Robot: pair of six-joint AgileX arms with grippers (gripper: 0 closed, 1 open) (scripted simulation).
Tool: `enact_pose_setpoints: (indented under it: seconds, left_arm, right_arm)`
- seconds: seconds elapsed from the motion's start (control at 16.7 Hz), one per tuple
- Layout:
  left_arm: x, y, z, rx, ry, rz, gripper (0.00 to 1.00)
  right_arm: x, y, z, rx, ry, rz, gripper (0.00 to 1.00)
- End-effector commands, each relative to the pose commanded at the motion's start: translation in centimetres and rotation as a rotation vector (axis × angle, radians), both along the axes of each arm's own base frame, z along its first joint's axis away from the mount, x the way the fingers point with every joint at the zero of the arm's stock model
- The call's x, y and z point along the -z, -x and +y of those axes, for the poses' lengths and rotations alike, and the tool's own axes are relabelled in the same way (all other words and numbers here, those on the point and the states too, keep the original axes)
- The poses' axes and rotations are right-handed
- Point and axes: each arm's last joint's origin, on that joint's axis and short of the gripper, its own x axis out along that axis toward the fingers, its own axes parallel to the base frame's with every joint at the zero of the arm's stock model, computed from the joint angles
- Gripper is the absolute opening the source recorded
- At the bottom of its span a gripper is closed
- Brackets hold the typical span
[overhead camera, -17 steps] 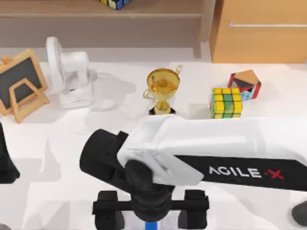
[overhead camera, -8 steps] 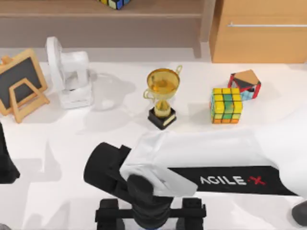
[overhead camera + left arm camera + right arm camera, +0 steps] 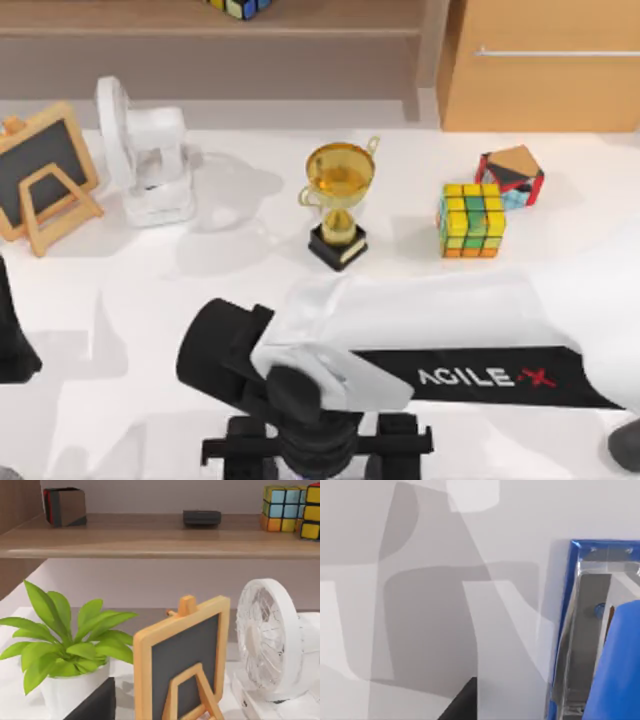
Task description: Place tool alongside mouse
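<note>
Blue bar [image 3: 620, 680] close beside right tool [image 3: 318, 462], low over table [image 3: 130, 300].

Right gripper [image 3: 317, 462] cut by the top view's lower edge, fingertips out of sight, blue tool [image 3: 600, 640] cropped at the wrist picture's border, mouse [image 3: 625, 445] barely peeking in.

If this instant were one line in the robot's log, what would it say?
right gripper: low at table's near edge, over blue tool | left arm: parked by chalkboard | trophy: upright | mouse: unplaced
</note>
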Motion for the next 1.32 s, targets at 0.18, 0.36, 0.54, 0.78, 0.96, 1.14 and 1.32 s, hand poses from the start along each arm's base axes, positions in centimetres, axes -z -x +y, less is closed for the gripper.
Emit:
enact_pose_setpoints:
  seconds: [0.18, 0.36, 0.54, 0.78, 0.96, 1.14, 1.32]
  left_arm:
    - [0.0, 0.0, 0.0, 0.0, 0.0, 0.0, 1.0]
    - [0.0, 0.0, 0.0, 0.0, 0.0, 0.0, 1.0]
    - [0.0, 0.0, 0.0, 0.0, 0.0, 0.0, 1.0]
    - [0.0, 0.0, 0.0, 0.0, 0.0, 0.0, 1.0]
    - [0.0, 0.0, 0.0, 0.0, 0.0, 0.0, 1.0]
    - [0.0, 0.0, 0.0, 0.0, 0.0, 0.0, 1.0]
    - [0.0, 0.0, 0.0, 0.0, 0.0, 0.0, 1.0]
  right_arm:
    - [0.0, 0.0, 0.0, 0.0, 0.0, 0.0, 0.17]
    - [0.0, 0.0, 0.0, 0.0, 0.0, 0.0, 0.0]
    - [0.0, 0.0, 0.0, 0.0, 0.0, 0.0, 0.0]
    - [0.0, 0.0, 0.0, 0.0, 0.0, 0.0, 0.0]
    - [-1.2, 0.0, -0.1, -0.008, -0.001, -0.01, 0.0]
    - [-2.8, 0.0, -0.2, -0.007, 0.008, -0.005, 0.0]
    - [-3.6, 0.0, -0.2, -0.007, 0.003, -0.007, 0.0]
